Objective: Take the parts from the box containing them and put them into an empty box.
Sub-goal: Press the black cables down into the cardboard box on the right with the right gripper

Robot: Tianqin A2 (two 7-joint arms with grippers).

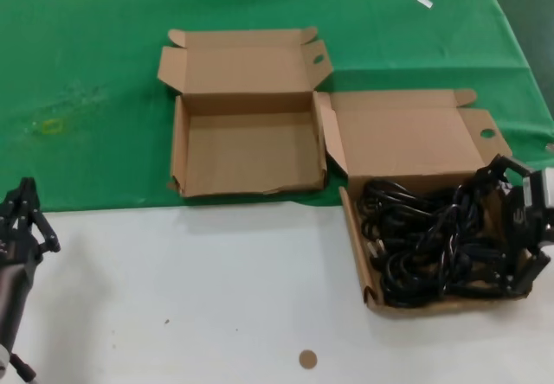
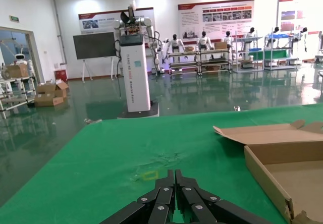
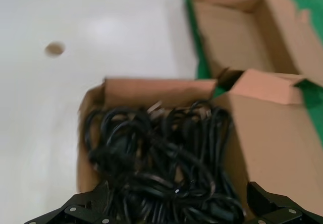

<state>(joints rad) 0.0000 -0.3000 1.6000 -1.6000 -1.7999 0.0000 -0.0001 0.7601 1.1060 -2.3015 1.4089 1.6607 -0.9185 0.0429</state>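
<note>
Right claw (image 1: 506, 228) spread wide over cords (image 1: 428, 237) heaped in right box (image 1: 357, 237). Empty box (image 1: 247, 155) far left. Left claw (image 2: 175, 181) pressed together, parked near-left over tabletop (image 1: 190, 289).

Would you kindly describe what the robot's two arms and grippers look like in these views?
Both are black. The left gripper has slim linked bars joined by small silver pivot screws, narrowing to a point, on a dark grey rounded arm. The right gripper has the same black linkage bars, behind which sits a boxy black and grey wrist housing.

right claw (image 1: 511, 228) tips open above cords (image 1: 424, 237), individual cords indistinguishable
</note>
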